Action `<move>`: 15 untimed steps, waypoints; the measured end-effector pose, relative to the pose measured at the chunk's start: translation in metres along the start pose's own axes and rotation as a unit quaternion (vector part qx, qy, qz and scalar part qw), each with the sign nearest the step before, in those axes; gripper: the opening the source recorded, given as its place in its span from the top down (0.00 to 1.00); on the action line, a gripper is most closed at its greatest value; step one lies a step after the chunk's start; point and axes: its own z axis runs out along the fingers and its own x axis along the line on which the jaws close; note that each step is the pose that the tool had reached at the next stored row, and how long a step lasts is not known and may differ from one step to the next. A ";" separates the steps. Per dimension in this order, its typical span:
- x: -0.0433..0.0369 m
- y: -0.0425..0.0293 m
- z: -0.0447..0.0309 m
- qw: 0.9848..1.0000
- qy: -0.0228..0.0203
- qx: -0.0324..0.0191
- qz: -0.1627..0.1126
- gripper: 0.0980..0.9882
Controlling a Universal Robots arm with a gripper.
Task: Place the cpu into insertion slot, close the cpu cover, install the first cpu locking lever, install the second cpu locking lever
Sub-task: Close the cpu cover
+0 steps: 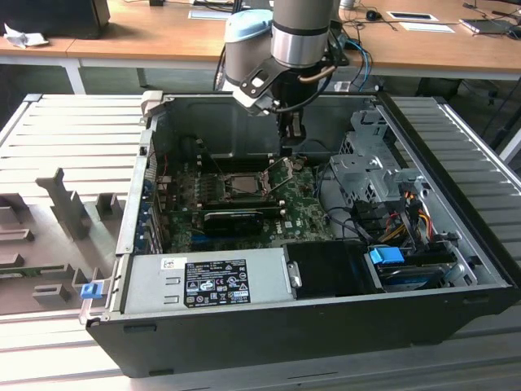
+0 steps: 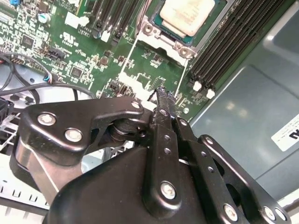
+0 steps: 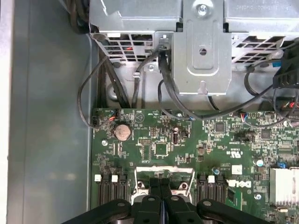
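Observation:
The cpu (image 2: 187, 13), with its pale metal top, lies in the insertion slot (image 1: 242, 186) on the green board. The cpu cover (image 2: 156, 30) stands open as a metal frame beside it, hinged up at an angle. Its two thin side bars (image 2: 132, 53) (image 2: 183, 74) run from the socket's corners toward my gripper. The gripper (image 2: 162, 92) is shut, with nothing seen between its fingers. It hangs over the board just beside the socket, on the exterior view's right of it (image 1: 293, 149). In the first wrist view the gripper (image 3: 160, 184) points at the socket's rim (image 3: 163, 171).
A black expansion card (image 1: 232, 218) lies in front of the socket. Memory slots (image 2: 233, 42) flank it. A metal drive cage (image 1: 366, 167) with loose cables stands at the exterior view's right. The power supply (image 1: 207, 281) fills the near side, and case walls enclose everything.

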 end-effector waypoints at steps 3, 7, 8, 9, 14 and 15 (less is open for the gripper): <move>-0.0001 0.0064 0.0005 1.000 0.000 0.000 0.000 0.99; -0.0002 0.0136 0.0012 1.000 0.000 0.000 0.000 0.99; -0.0002 0.0150 0.0014 1.000 0.000 0.000 0.000 0.99; -0.0002 0.0157 0.0016 1.000 0.000 0.000 0.000 0.99; -0.0031 0.0162 0.0057 1.000 0.000 0.000 0.000 0.99; -0.0034 0.0162 0.0060 1.000 0.000 0.000 0.000 0.99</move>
